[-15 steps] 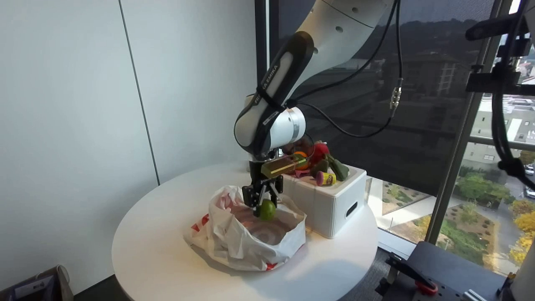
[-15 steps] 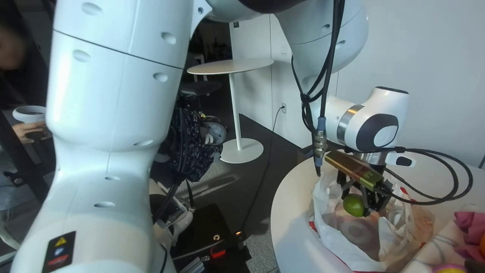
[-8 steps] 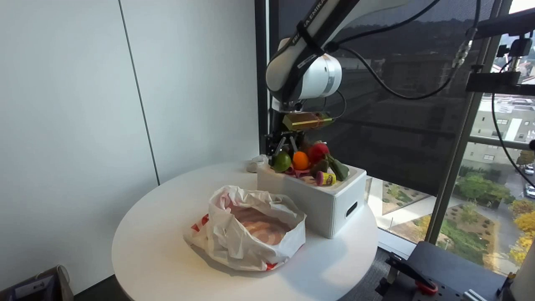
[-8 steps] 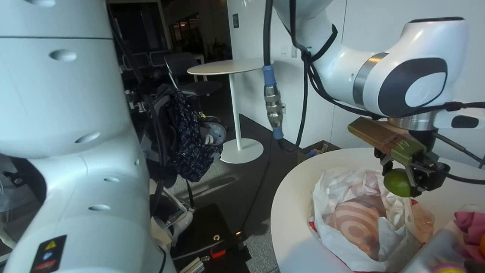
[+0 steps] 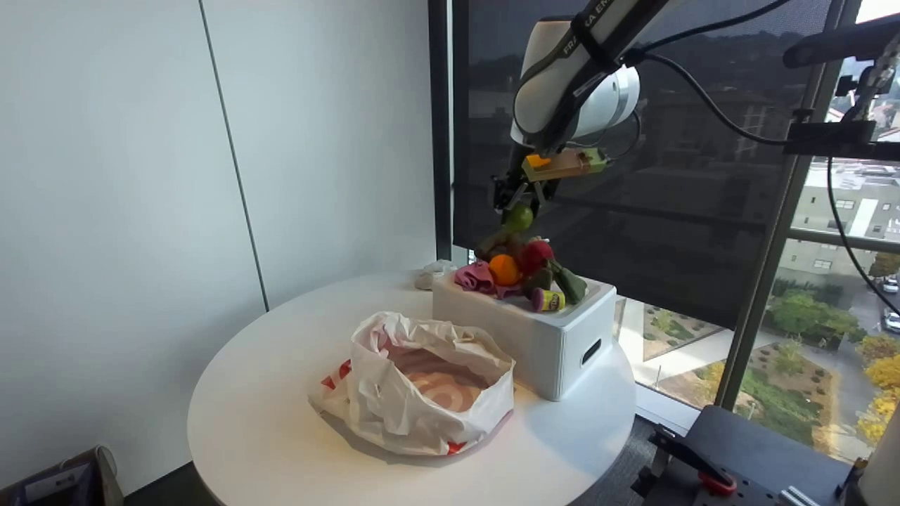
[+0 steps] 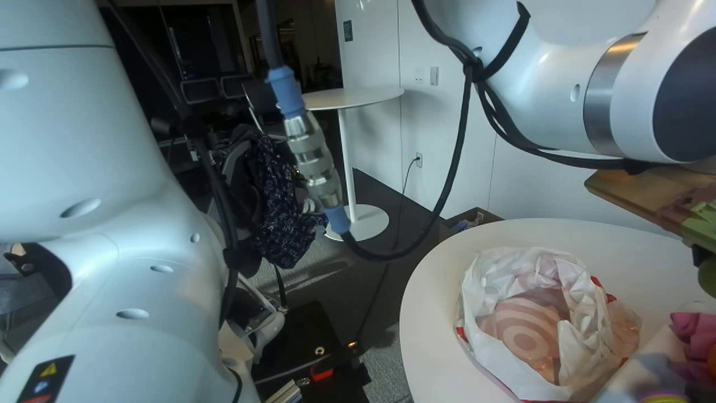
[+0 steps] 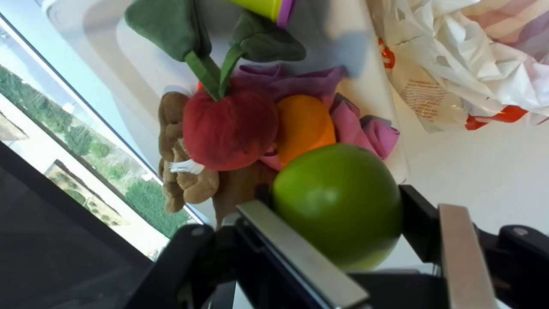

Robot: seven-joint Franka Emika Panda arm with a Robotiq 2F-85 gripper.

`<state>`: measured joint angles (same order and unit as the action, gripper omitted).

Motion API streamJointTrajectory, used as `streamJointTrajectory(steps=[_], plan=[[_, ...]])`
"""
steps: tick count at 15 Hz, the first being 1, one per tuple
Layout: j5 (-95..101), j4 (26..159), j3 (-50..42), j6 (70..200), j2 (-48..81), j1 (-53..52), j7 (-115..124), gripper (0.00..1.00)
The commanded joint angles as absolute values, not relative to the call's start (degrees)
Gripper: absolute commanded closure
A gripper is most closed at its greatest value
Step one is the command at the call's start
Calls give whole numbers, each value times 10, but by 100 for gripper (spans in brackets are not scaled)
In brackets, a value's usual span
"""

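green fruit (image 7: 336,201) | round, smooth, glossy | clasped in gripper (image 5: 520,211) | aloft near white box (image 5: 531,355)

Green fruit (image 5: 519,218) — away from plastic bag (image 5: 408,414), now higher than white box (image 5: 506,344), pink cloth (image 5: 475,277) less hidden

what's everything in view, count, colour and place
Near table: 1, white, foreground
Box: 1, white, on near table
Plastic bag: 1, white and red, beside box
Crumpled item: 1, pale, beside box
Orange fruit: 1, orange, on box
Leafy plush: 1, red and green, on box
Brown plush: 1, brown, at box edge
Cloth: count unclear, pink, on box
Tub: 1, yellow, on box
Green fruit: 1, green, above box
Far table: 1, pale, background
Gripper: 1, black, around green fruit
Arm: 1, white, over box
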<state>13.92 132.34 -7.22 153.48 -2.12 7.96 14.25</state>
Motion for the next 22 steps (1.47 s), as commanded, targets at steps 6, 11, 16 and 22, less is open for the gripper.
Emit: streamJointTrajectory(steps=[6, 11, 16, 22], plan=[[298, 1201, -117, 1560, 114, 73, 269, 51], [305, 1155, -157, 1557, 174, 49, 285, 51], [292, 1152, -179, 1567, 193, 29, 289, 9], [316, 1180, -207, 1579, 161, -5, 319, 0]])
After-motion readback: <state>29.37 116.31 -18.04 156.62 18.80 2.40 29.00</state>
